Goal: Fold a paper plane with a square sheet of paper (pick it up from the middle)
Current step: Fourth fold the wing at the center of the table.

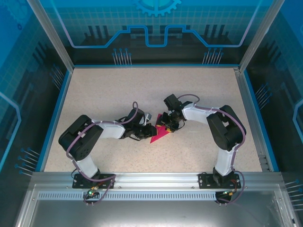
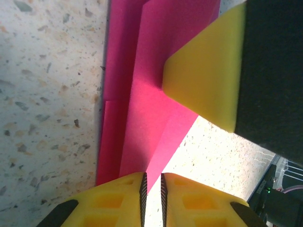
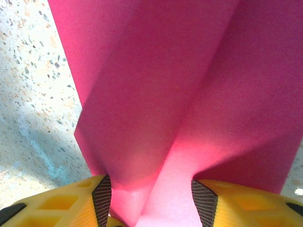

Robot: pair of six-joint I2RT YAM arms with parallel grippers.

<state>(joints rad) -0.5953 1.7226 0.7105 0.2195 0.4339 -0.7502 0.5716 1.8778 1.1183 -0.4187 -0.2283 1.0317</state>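
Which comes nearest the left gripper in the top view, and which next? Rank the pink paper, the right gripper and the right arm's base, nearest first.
From the left gripper in the top view:
1. pink paper: right at its fingertips, on its right side.
2. right gripper: just beyond, over the paper's far edge.
3. right arm's base: at the near right edge of the table, much farther off.

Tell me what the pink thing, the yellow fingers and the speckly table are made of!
Pink paper: thin matte paper, since it holds sharp creases and bends softly.
Yellow fingers: probably moulded plastic, smooth with hollow pockets. Their dark ribbed pads look rubbery.
Table: a hard speckled surface, maybe stone-look laminate, but I can't tell for sure.
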